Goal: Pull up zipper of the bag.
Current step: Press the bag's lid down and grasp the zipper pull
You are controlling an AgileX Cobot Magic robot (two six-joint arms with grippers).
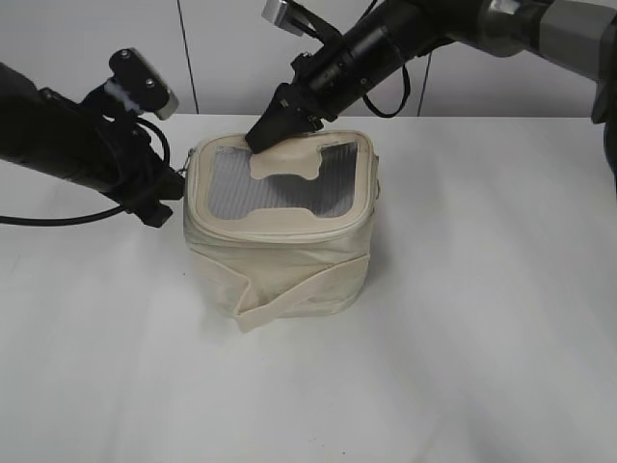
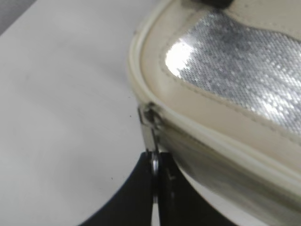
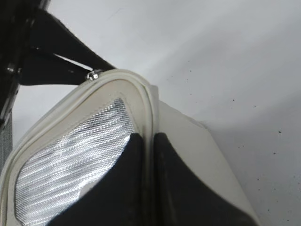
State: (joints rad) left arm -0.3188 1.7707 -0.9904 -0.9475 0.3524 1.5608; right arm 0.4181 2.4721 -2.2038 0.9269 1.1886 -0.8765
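The cream boxy bag (image 1: 280, 260) stands on the white table, its grey mesh top with a bone-shaped patch (image 1: 286, 165) facing up. The zipper track (image 2: 225, 150) runs under the lid's rim. My left gripper (image 2: 155, 169) sits at the bag's left corner in the exterior view (image 1: 172, 193) and is shut on the silver zipper pull (image 2: 150, 129). My right gripper (image 3: 149, 141) reaches over the back edge in the exterior view (image 1: 265, 135) and is shut on the lid's rim (image 3: 141, 94). The pull also shows in the right wrist view (image 3: 94, 75).
A wide cream strap (image 1: 289, 301) wraps the bag's front and its end sticks out at the lower left. White table surface (image 1: 463, 367) lies all around the bag. A white wall (image 1: 222, 48) stands behind.
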